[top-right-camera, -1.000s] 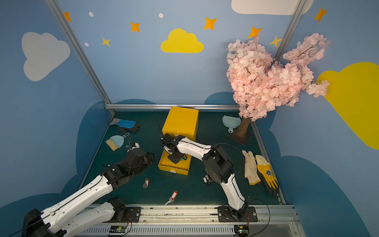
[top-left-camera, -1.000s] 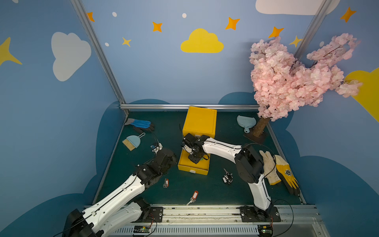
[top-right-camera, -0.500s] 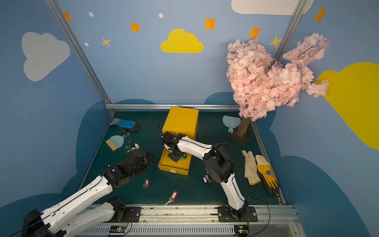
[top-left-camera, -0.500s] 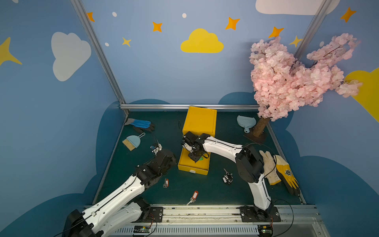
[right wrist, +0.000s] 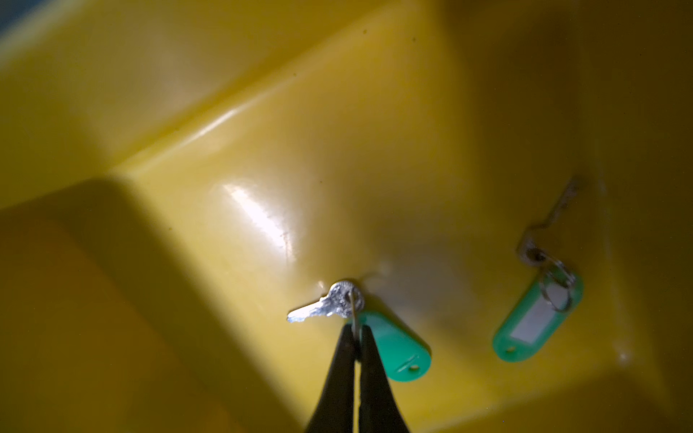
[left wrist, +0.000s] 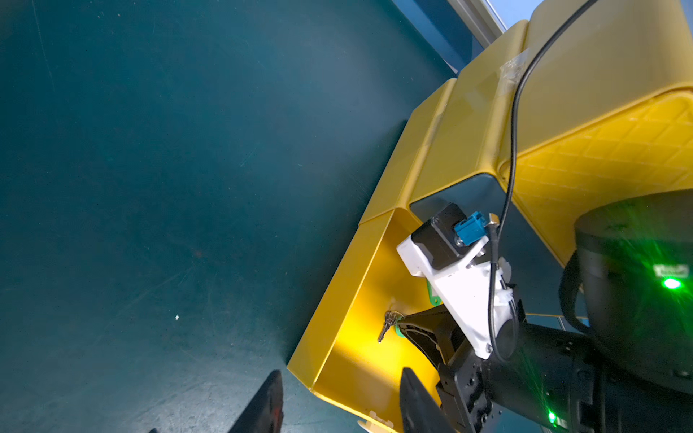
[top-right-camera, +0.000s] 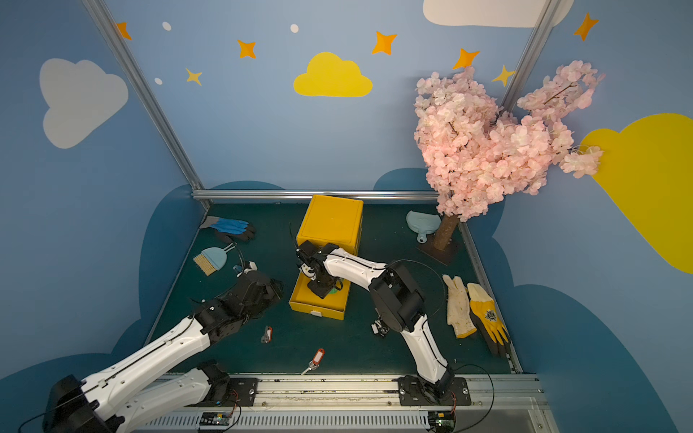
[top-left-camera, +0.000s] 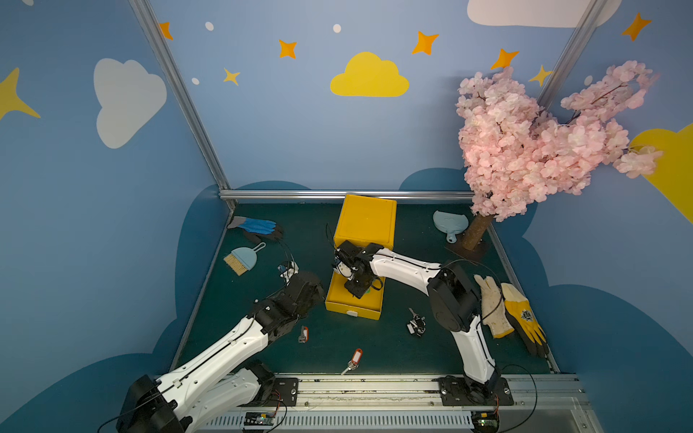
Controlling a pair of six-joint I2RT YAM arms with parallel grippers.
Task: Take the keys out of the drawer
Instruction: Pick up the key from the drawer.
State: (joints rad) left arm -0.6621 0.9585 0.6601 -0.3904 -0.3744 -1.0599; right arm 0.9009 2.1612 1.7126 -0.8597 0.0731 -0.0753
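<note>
Right gripper (right wrist: 356, 337): tips pinching ring of green-tag key (right wrist: 393, 348), low inside drawer (right wrist: 262, 150). Left gripper (left wrist: 337, 408): spread, empty, beside drawer. Near front: orange-tag key (top-left-camera: 355, 358), second orange-tag key (top-left-camera: 303, 333), key bunch (top-left-camera: 416, 325), all out on mat (top-left-camera: 393, 360). Farther: other green-tag key (right wrist: 536, 318) on drawer floor. Best practice: lift straight, clear wall before swinging out; thin ring may slip.

Left arm (top-left-camera: 225, 348): white link shells, black joints | right arm (top-left-camera: 405, 268): same, green LED (left wrist: 671, 283) | right gripper (right wrist: 355, 331): black tapered fingers (right wrist: 337, 382) | wrist camera mount (left wrist: 461, 288): white bracket, blue connector (left wrist: 468, 232), black cable (left wrist: 513, 150)
</note>
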